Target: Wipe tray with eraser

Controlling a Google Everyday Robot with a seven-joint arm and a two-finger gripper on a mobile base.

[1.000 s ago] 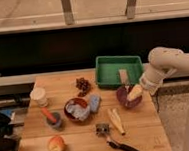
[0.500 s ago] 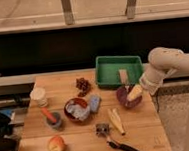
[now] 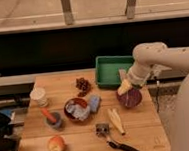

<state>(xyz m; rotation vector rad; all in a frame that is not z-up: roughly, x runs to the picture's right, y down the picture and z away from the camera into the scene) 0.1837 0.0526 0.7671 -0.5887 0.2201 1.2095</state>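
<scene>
My tool (image 3: pixel 125 84) is over the red bowl (image 3: pixel 134 100) just beside the tray (image 3: pixel 107 71); I cannot tell if it grips, and I judge the wiping not yet begun

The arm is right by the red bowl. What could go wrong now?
The gripper is over the dark red bowl. A poor grab might tip the bowl or drop the eraser inside. The tray lies just behind, so the arm could bump its raised rim.
</scene>
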